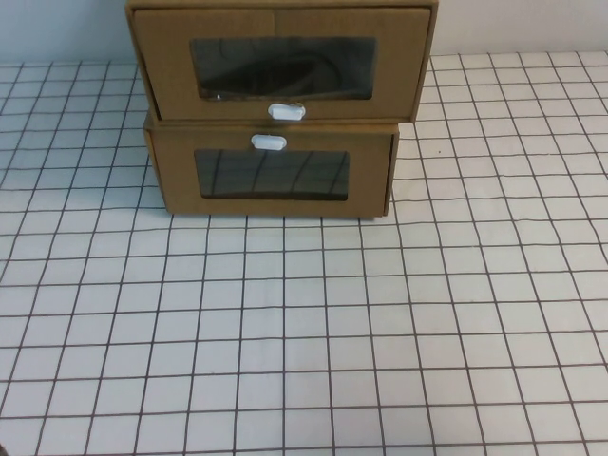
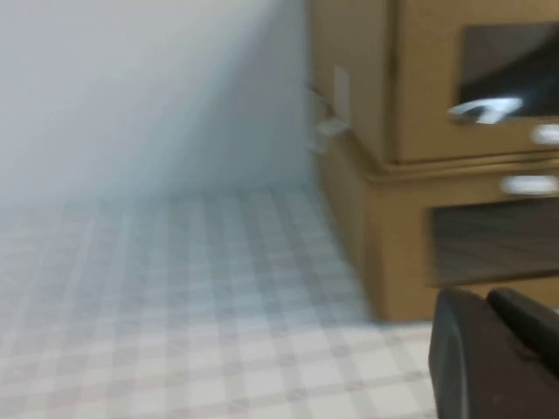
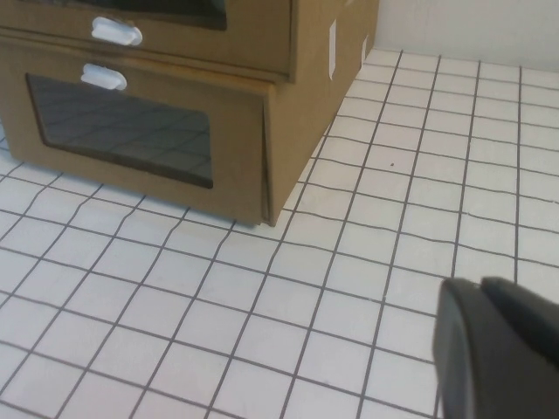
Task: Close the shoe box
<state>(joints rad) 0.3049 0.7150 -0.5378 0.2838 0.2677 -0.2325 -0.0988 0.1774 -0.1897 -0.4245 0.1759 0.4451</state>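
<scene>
The high view shows only the bench (image 1: 304,332) and the stacked boxes; neither arm appears in it. The shoe box (image 1: 280,62) sits on top of a similar cardboard box (image 1: 275,171), against the wall at the far side of the white gridded bench. Its small white pull tab (image 1: 286,111) lies just under its clear window (image 1: 283,68), and the lower box's tab (image 1: 269,142) is just beneath that again. Something dark shows through the shoe box's window. Whether its drawer front sits flush cannot be told.

The wrist views add what the high view lacks. The left wrist view, blurred, takes in the shoe box's left side, which bears a pale label (image 2: 336,105). The left end effector (image 2: 498,358) shows as a dark shape well above the bench, in front of the shoe box and off to its left, apart from the stack.

The right wrist view shows the shoe box's right side with white strips (image 3: 332,48). The right end effector (image 3: 498,349) hovers over bare bench, in front of the shoe box and off to its right, well apart from it.

Neither end effector touches or holds anything visible. Only a dark edge of each shows, so how wide either stands cannot be told.
</scene>
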